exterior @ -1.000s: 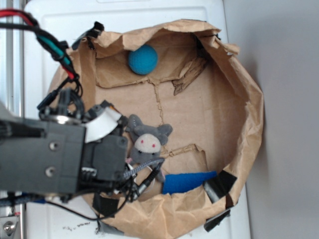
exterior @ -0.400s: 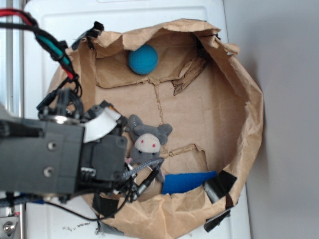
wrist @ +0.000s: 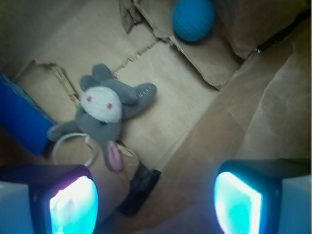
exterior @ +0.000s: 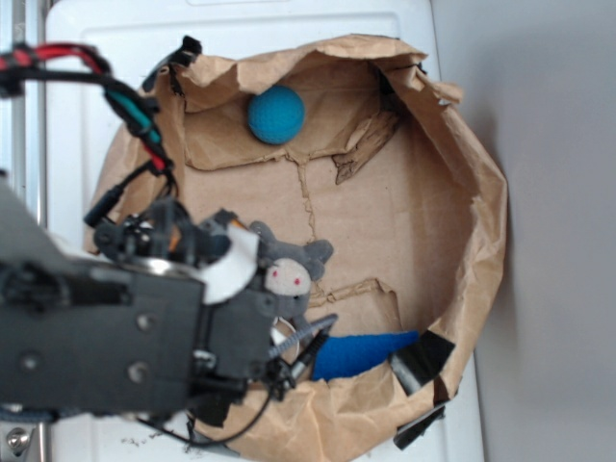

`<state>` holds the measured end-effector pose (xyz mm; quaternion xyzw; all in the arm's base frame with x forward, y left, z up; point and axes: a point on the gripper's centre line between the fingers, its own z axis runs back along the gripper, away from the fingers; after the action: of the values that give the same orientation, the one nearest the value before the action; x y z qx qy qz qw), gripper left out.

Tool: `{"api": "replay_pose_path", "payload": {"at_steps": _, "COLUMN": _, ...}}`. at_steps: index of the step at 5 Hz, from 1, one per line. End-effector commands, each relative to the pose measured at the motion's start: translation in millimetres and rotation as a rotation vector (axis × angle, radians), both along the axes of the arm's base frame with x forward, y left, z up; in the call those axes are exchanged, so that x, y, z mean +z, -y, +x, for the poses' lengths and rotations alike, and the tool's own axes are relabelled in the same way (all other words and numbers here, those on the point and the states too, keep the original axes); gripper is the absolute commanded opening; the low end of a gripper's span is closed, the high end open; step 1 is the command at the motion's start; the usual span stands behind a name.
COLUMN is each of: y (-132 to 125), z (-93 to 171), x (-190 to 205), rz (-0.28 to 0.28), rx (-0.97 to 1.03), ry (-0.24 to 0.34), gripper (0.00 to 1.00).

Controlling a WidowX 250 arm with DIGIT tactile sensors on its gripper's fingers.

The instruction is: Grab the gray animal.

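I see the small gray plush animal point(wrist: 108, 108) with cream face lying flat ahead of my released claw point(wrist: 156, 204), ears pointing toward it.

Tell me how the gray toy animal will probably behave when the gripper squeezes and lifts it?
The gray toy animal looks like soft plush, so it will probably squash and flop rather than stay stiff. It seems light. Its metal ring lies loose beside it and may dangle or catch on the torn cardboard.

Robot test setup: paper-lined bin point(exterior: 481, 221) on white table point(exterior: 106, 58).
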<state>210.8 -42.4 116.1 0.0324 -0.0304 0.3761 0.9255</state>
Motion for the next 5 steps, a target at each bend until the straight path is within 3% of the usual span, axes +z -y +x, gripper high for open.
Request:
{"api": "replay_pose_path", "payload": {"at_steps": 1, "y": 5, "z": 30, "x": 13, "rz": -0.007, "rx": 0.013, "ry": 0.049, "gripper": 1.00}}
{"api": "replay_pose_path", "payload": {"at_steps": 5, "y": -21, "z": 110, "x": -22, "rz": 0.053, "rx": 0.125, "ry": 0.029, "gripper": 1.00}}
